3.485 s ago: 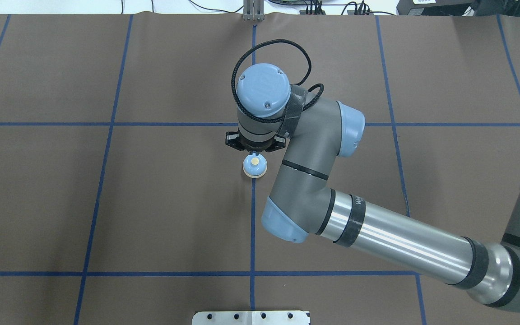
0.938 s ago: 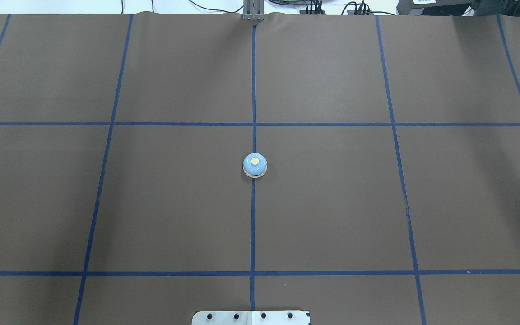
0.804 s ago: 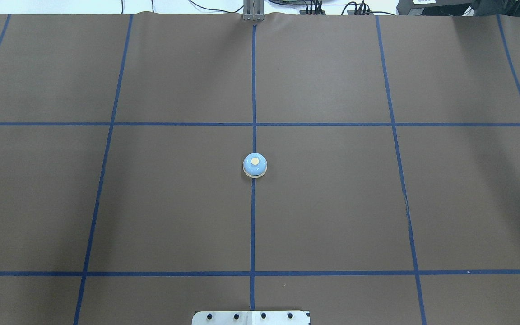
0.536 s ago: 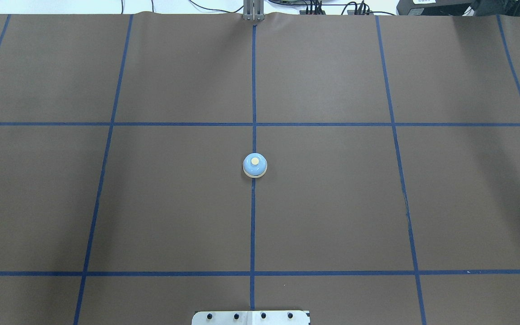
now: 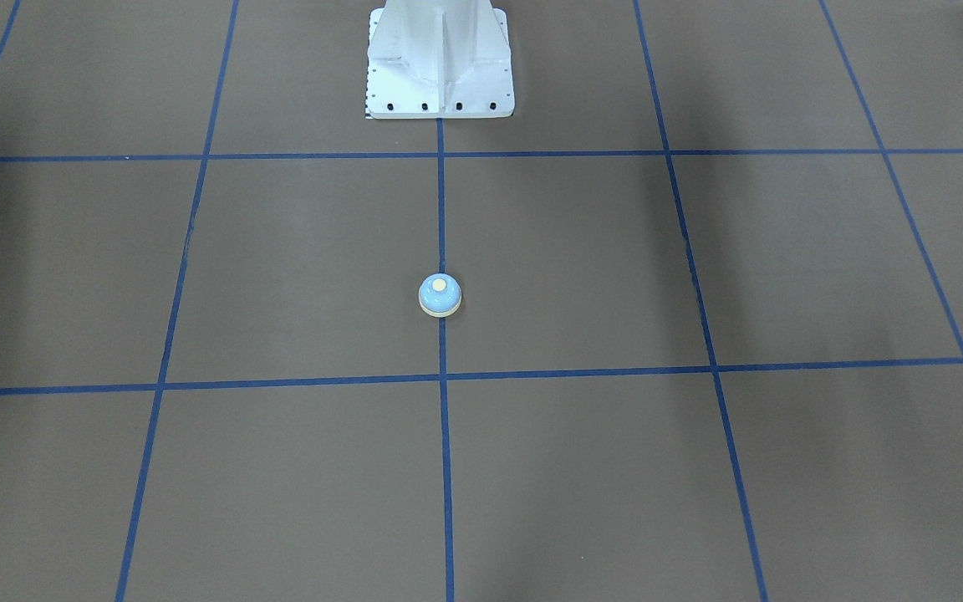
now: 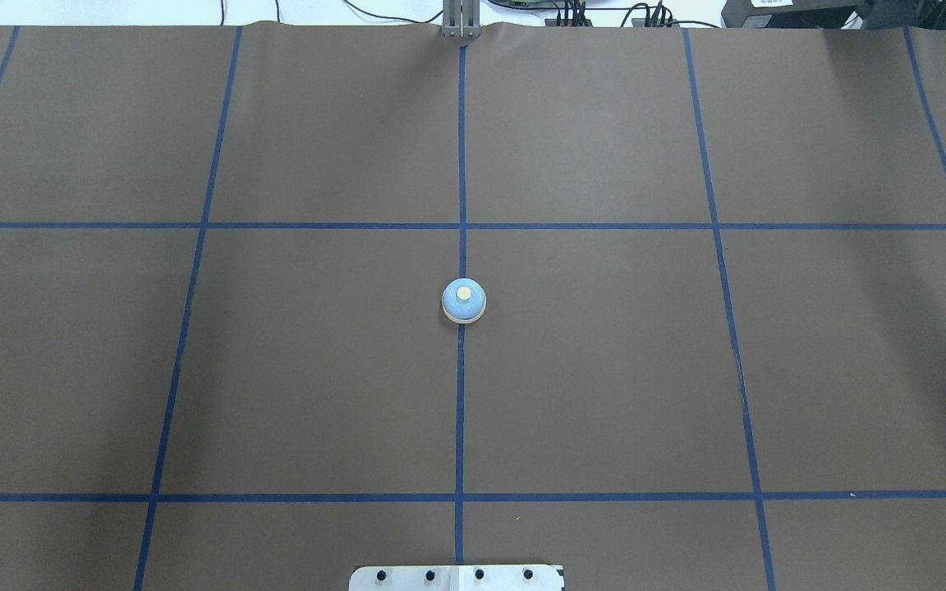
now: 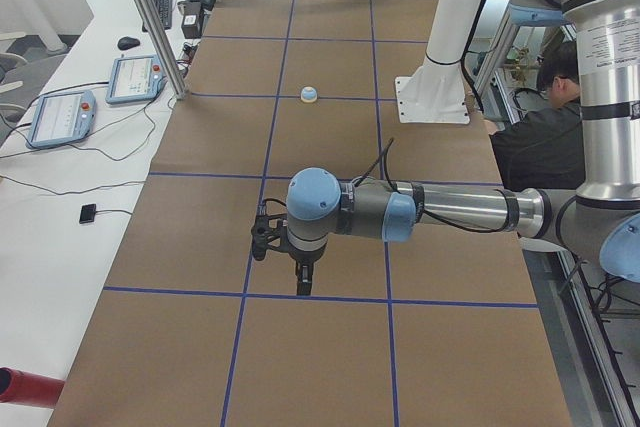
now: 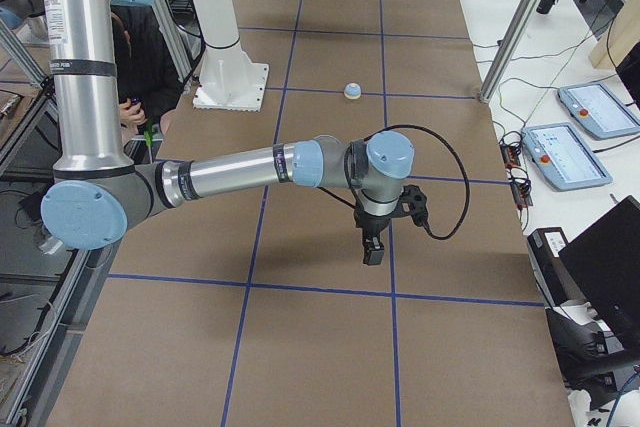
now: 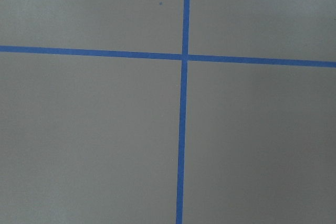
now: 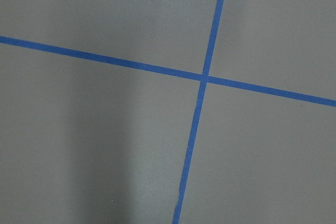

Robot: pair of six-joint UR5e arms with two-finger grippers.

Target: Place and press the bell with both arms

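The bell (image 6: 464,301) is a small light-blue dome with a cream base and button. It stands upright and alone on the centre blue tape line of the brown mat, and also shows in the front-facing view (image 5: 440,295). Neither arm is in the overhead or front-facing view. In the exterior left view my left gripper (image 7: 303,282) points down over the mat, far from the bell (image 7: 310,95). In the exterior right view my right gripper (image 8: 372,247) points down, well short of the bell (image 8: 352,91). I cannot tell whether either gripper is open or shut. Both wrist views show only mat and crossing tape.
The white bolted pedestal (image 5: 440,75) stands at the robot's side of the table. Metal frame posts (image 7: 150,17) and tablets (image 7: 60,117) are along the far edge. A seated person (image 7: 540,137) is beside the pedestal.
3.5 s ago the right arm reached over the table with its gripper just behind the bell. It has since left the overhead view. The bell has not moved.
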